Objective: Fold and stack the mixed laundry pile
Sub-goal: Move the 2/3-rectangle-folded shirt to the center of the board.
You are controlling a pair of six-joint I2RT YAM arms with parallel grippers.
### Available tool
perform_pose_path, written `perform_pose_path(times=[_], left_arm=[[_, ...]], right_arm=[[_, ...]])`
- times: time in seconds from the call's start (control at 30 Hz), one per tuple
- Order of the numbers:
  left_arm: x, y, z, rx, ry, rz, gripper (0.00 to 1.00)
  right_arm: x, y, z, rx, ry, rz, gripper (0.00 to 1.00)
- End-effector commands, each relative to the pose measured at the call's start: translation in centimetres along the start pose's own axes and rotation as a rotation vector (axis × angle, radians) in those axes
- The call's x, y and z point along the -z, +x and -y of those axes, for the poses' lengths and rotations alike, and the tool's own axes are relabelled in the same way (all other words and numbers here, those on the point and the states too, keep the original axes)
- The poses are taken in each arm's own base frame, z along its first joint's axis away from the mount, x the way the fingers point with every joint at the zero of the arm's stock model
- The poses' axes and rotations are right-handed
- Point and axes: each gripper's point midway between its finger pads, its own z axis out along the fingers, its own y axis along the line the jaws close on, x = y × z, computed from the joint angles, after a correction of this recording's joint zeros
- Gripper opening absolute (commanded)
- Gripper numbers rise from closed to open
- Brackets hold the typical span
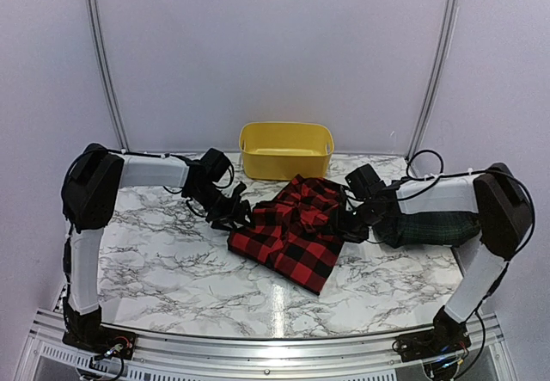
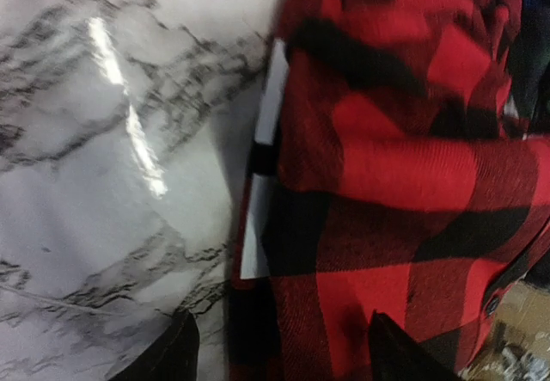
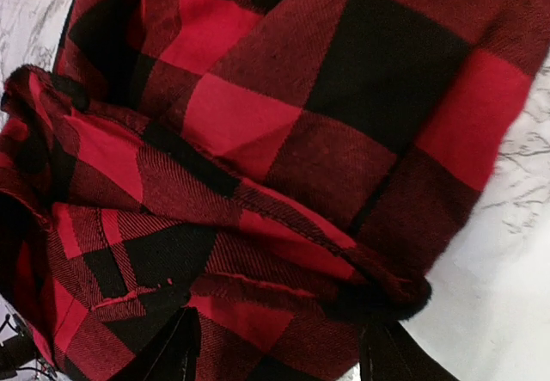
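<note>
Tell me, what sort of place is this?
Likely a robotics lab test cell: two arms bolted to a marble-patterned table, plain white walls around it, checked garment laid out.

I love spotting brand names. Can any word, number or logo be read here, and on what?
None readable.
The white label at the edge of the red-and-black checked garment looks blank or too blurred to read.
The yellow tub and the marble table show no writing.
</note>
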Motion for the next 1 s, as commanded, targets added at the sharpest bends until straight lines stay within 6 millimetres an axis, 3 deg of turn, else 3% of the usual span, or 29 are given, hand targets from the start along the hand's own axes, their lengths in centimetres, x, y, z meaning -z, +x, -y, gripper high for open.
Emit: perform_pose_path(times=[0.0, 0.13, 0.27, 0.37, 0.43, 0.5, 0.67, 0.8, 0.97], left_arm=[[-1.6, 4.1, 0.8, -0.018, 0.009, -0.087, 0.62], [-1.6, 9.2, 1.2, 0.044, 0.017, -0.111, 0.50], [-0.1, 13.7, 2.4, 0.087, 0.034, -0.068, 0.43], [0.7, 17.5, 2.9, 0.115, 0.040, -0.076, 0.44], [1.9, 18.8, 2.6, 0.141, 0.044, -0.055, 0.52], [3.5, 18.7, 2.2, 0.157, 0.050, 0.005, 0.65], [7.7, 15.2, 1.7, 0.138, 0.080, 0.145, 0.73], [8.4, 13.7, 1.9, -0.013, 0.004, 0.135, 0.74], [8.4, 11.4, 2.5, -0.108, -0.013, 0.155, 0.71]], right_arm=[[-1.0, 0.6, -2.6, 0.087, -0.032, -0.039, 0.57], [-1.2, 2.8, -3.0, 0.111, -0.033, -0.084, 0.57], [-1.1, 6.3, -4.5, 0.170, -0.071, -0.146, 0.56], [-1.1, 9.6, -6.2, 0.235, -0.109, -0.205, 0.57], [-0.6, 10.9, -6.9, 0.263, -0.122, -0.225, 0.57], [0.4, 10.7, -7.3, 0.270, -0.132, -0.204, 0.57], [3.6, 7.5, -8.0, 0.309, -0.138, -0.091, 0.58], [5.6, 6.7, -10.4, 0.379, -0.243, -0.070, 0.50], [6.1, 8.7, -13.8, 0.368, -0.381, -0.137, 0.30]])
